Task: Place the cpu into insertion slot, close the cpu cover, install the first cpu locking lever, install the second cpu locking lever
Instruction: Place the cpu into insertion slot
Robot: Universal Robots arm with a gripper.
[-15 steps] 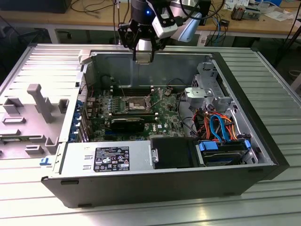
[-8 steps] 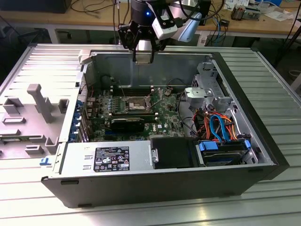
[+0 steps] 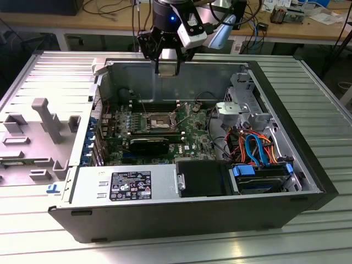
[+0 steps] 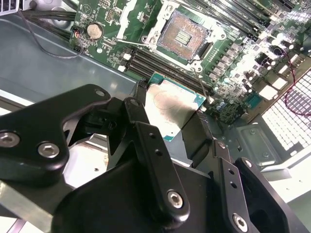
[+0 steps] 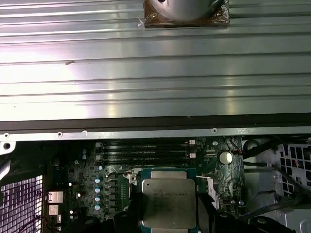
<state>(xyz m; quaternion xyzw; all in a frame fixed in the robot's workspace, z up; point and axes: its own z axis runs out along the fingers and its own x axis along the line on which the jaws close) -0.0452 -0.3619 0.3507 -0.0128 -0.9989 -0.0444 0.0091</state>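
Up close, the gripper (image 4: 170, 114) has its 2 fingers (image 4: 146, 131) pinching the cpu (image 4: 170, 99) by its edges, held flat to face the open insertion slot (image 3: 157, 122) mid-frame in the exterior view.

Nothing legible: the label (image 3: 131, 185) on the power supply (image 3: 82, 181) at seven o'clock in the exterior view, and the faint marks on the cpu (image 5: 169, 203), are unreadable.
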